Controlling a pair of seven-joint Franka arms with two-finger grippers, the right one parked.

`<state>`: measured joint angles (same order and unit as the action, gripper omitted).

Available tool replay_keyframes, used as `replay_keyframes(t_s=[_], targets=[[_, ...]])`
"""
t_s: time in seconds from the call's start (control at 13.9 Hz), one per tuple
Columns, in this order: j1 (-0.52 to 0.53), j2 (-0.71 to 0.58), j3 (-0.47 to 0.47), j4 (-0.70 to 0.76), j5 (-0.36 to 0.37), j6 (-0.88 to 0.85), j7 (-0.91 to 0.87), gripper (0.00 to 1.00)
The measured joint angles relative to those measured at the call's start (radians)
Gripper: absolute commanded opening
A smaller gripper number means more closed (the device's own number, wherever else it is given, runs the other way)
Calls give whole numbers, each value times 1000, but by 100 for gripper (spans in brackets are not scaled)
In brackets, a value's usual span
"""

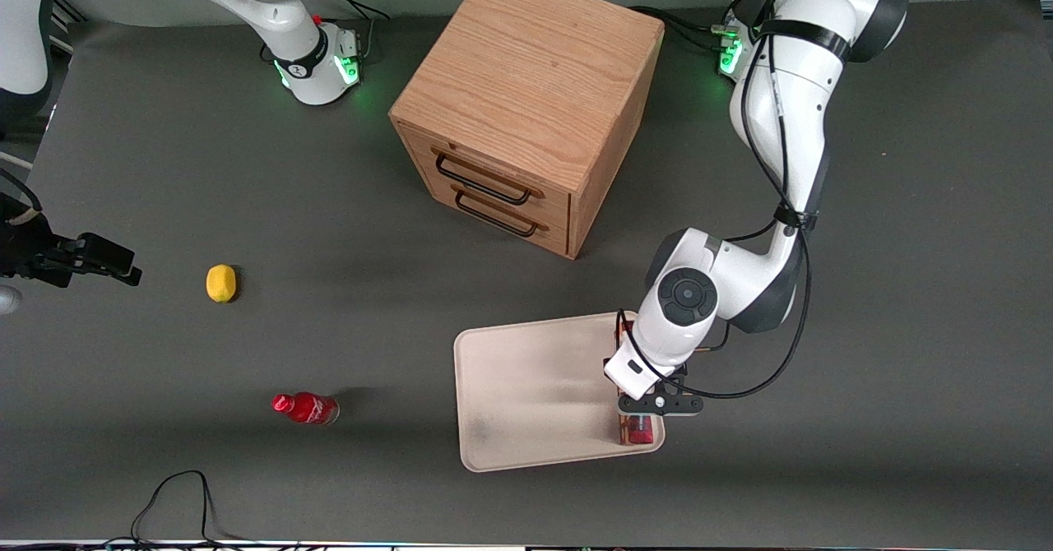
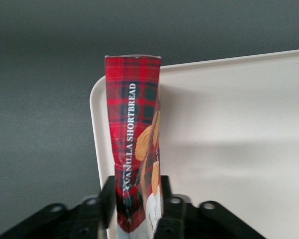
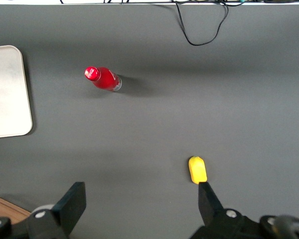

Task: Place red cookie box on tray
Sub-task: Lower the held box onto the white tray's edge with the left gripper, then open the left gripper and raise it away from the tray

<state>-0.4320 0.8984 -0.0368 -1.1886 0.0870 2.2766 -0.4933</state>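
one red cookie box (on edge) in the clamped gripper over one tray

The red cookie box is red tartan with dark green checks and white letters; the gripper holding it over the cream-white tray is black.

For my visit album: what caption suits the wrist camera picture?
End effector gripping a red tartan shortbread cookie box on its narrow edge over the cream-white tray's rim.
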Motion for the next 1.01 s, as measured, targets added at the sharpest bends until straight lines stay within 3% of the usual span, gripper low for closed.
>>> replay_keyframes(t_s=[0.43, 0.79, 1.01], targets=[[14, -98, 8, -16, 3, -17, -27, 100], [122, -404, 15, -220, 10, -257, 22, 100], [200, -566, 18, -371, 11, -309, 122, 100]])
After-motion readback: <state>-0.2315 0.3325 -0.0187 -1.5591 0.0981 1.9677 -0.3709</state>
